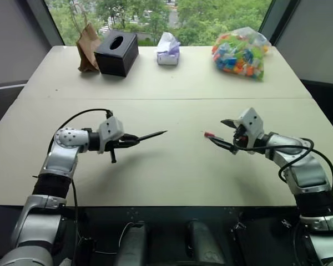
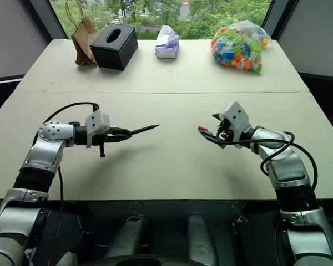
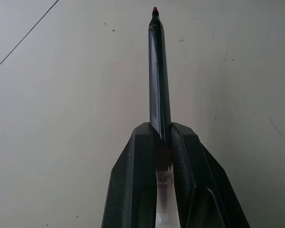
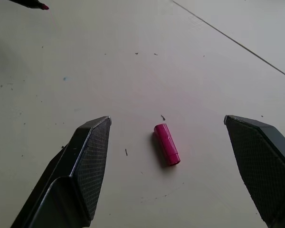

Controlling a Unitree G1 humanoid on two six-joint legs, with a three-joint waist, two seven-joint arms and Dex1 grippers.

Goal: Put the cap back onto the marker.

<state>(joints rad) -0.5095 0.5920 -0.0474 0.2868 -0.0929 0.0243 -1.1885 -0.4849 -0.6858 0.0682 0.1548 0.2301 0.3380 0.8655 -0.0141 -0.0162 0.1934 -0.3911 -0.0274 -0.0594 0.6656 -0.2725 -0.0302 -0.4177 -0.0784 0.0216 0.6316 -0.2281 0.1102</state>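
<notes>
Left gripper (image 3: 164, 142) clamped on the marker (image 3: 158, 80), right gripper (image 4: 166, 128) spread wide over the cap (image 4: 166, 144)

Marker held above the table (image 1: 172, 166), red tip aimed toward the right arm; cap lying loose on the tabletop between the parted right fingers (image 4: 90, 156), touching neither

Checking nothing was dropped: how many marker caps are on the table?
1. The cap lies on the table between the open right gripper's fingers; the marker in the left gripper is uncapped.

Rear of the marker (image 3: 159, 80) hidden between left hand (image 3: 164, 137) fingers
</notes>
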